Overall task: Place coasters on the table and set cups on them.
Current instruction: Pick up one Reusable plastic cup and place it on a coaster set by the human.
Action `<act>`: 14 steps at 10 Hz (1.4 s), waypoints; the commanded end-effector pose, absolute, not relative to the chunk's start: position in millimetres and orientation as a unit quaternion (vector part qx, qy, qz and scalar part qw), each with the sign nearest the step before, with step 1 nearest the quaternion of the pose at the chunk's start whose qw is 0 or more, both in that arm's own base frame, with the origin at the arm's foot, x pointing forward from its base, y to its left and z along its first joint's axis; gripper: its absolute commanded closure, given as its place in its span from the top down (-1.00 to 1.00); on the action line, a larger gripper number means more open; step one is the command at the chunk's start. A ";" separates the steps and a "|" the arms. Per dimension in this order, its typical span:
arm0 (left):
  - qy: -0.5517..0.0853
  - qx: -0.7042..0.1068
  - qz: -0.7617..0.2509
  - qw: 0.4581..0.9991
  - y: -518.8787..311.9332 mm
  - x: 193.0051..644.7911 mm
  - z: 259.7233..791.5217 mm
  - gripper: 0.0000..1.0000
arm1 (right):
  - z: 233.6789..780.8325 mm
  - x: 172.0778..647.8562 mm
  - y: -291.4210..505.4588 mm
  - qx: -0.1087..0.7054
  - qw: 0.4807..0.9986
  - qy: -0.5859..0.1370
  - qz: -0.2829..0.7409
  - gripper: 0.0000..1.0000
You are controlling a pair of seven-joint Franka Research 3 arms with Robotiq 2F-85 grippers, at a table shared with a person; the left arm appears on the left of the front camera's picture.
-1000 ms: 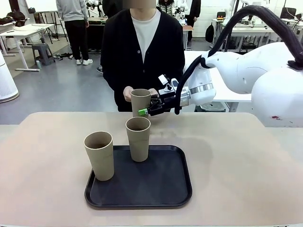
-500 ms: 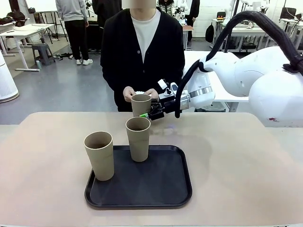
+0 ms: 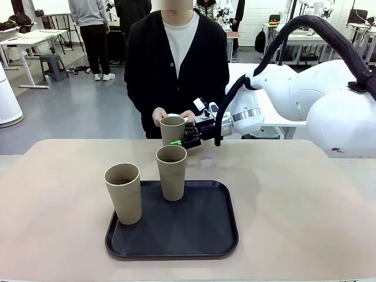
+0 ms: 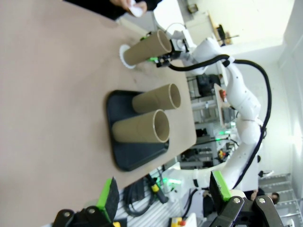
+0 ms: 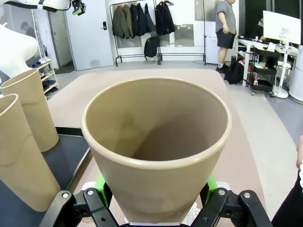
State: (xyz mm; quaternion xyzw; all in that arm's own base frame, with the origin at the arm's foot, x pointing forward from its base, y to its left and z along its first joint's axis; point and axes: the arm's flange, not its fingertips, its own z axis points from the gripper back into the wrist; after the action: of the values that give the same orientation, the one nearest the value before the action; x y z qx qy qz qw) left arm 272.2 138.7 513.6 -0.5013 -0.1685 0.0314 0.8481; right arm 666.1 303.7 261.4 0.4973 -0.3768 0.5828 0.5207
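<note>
At the far side of the table (image 3: 294,205), my right gripper (image 3: 177,141) is shut on a tan cup (image 3: 173,129). The cup's base meets a white lacy coaster (image 4: 125,54); whether it rests on it I cannot tell. From the right wrist, this cup (image 5: 156,142) sits between the green pads (image 5: 100,182), with the coaster's edge (image 5: 193,216) below. Two more cups (image 3: 171,172) (image 3: 123,192) stand on the black tray (image 3: 200,232). My left gripper (image 4: 164,193) hangs open and empty off to the near left. The person's hands (image 3: 160,115) hold white coasters behind the cup.
The person stands at the far edge, right behind the held cup. The tray sits at the table's near middle. Bare tabletop stretches to the left and right of it. My right arm (image 3: 305,94) reaches in from the right.
My right gripper has lowered the cup toward the table and shifted it slightly left. The two cups on the tray have not moved.
</note>
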 end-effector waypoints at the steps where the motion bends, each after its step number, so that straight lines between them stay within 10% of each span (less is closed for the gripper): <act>1: -0.178 -0.504 0.024 0.845 140.1 272.9 514.2 1.00 | 265.4 676.2 307.6 0.496 0.516 -0.373 0.591 0.71; 14: -0.178 -0.504 0.024 0.845 140.1 272.9 514.2 1.00 | 260.2 667.0 305.3 0.507 0.507 -0.377 0.586 0.71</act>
State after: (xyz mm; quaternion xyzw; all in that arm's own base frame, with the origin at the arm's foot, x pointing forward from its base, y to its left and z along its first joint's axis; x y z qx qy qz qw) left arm 272.2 138.7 513.6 -0.5013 -0.1685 0.0314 0.8481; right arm 667.0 306.0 259.3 0.5008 -0.3778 0.5821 0.5174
